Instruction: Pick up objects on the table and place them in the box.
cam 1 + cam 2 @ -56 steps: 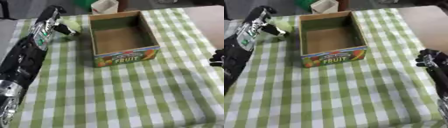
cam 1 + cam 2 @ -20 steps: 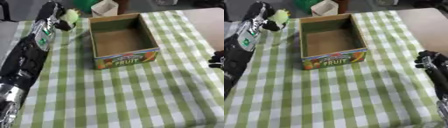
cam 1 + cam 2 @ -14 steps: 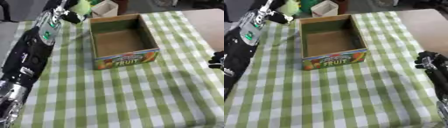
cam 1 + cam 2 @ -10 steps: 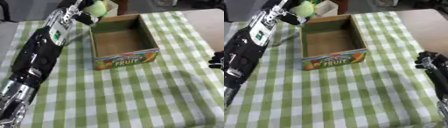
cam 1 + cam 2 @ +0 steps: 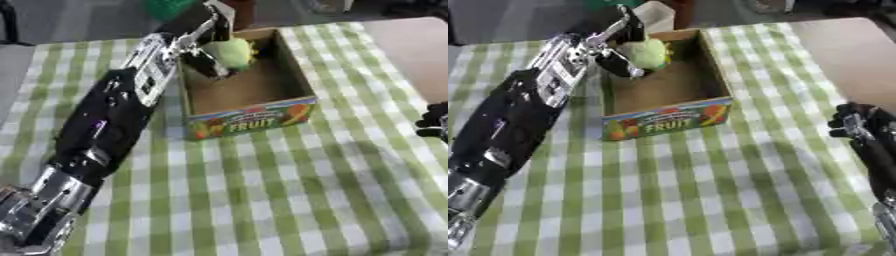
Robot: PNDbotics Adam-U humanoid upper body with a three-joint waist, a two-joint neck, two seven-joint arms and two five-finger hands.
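The bench (image 5: pixel 262 200) has a green and white checked cloth on it, and the cardboard box (image 5: pixel 248 107) with the word FRUIT on its front sits near the far end. The long black left arm (image 5: pixel 114 115) reaches up from the lower left corner and slants across to the box. A moment ago this arm was out to the left of the box, over the cloth. Now it has swung right, and its robot hand is over the back left part of the box. That means the carry is nearly done, and I think letting go is the next step.

The left robot hand (image 5: pixel 203 35) has its fingers curled around a small yellow-green fruit (image 5: pixel 231 51). The fruit is up in the air over the box, not down on its floor yet.

The right robot hand (image 5: pixel 857 125) waits at the right edge, well away from the box. It holds nothing, and its fingers look bent in.
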